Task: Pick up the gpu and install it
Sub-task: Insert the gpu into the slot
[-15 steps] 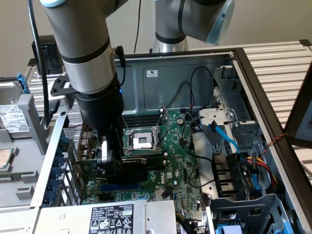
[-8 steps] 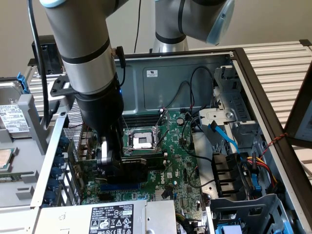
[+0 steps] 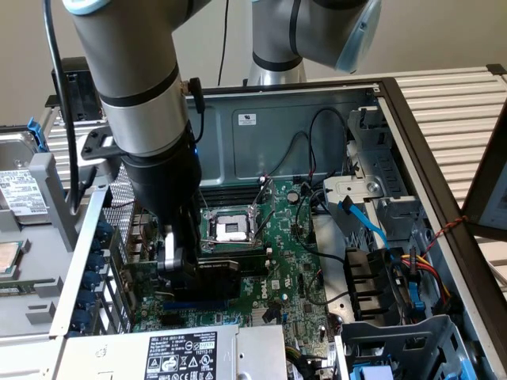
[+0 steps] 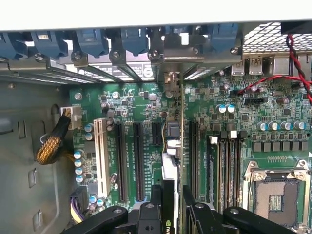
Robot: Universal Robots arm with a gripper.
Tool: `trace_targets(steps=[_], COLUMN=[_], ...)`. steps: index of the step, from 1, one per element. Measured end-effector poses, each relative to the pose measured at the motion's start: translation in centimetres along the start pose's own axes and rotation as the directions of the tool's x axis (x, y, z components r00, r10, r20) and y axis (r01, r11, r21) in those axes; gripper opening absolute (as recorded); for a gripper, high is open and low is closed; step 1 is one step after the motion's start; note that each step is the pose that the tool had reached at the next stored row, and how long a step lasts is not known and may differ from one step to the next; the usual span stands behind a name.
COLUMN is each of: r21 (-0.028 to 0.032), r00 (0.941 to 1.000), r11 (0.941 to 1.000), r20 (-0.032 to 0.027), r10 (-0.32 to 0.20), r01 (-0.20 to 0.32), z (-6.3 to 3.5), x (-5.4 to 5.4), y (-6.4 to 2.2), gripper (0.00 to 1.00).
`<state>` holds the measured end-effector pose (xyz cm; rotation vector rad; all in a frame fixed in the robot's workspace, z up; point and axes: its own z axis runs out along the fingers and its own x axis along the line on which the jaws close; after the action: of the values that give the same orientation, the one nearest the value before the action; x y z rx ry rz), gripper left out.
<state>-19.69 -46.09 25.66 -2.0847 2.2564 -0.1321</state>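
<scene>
One gpu [image 3: 215, 267], a small card with a black shroud on a green board, stands edge-on among the motherboard [image 4: 234, 97] slots, pinched by the one gripper [image 4: 171, 207]. One white slot [image 4: 101, 156]; one CPU socket [image 3: 231, 228].

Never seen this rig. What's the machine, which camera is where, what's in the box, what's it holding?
One robot arm with a gripper at its end reaches into an open computer case lying on its side. The exterior view is from a camera off the arm; the wrist view is from a camera on the wrist, looking past the gripper at the motherboard. On it are an empty CPU socket and long black expansion slots. The gripper is shut on the gpu, a small black card, held edge-on at the slots. Whether it is seated I cannot tell.
</scene>
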Motion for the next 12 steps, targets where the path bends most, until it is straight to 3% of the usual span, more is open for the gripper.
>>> trace_targets(steps=[12], r21=[0.0000], r00=[1.0000], r11=[1.0000], r20=[0.0010], r10=[0.000], r01=[0.000], z=[-0.19], x=[0.04], y=[-0.09], gripper=[0.27])
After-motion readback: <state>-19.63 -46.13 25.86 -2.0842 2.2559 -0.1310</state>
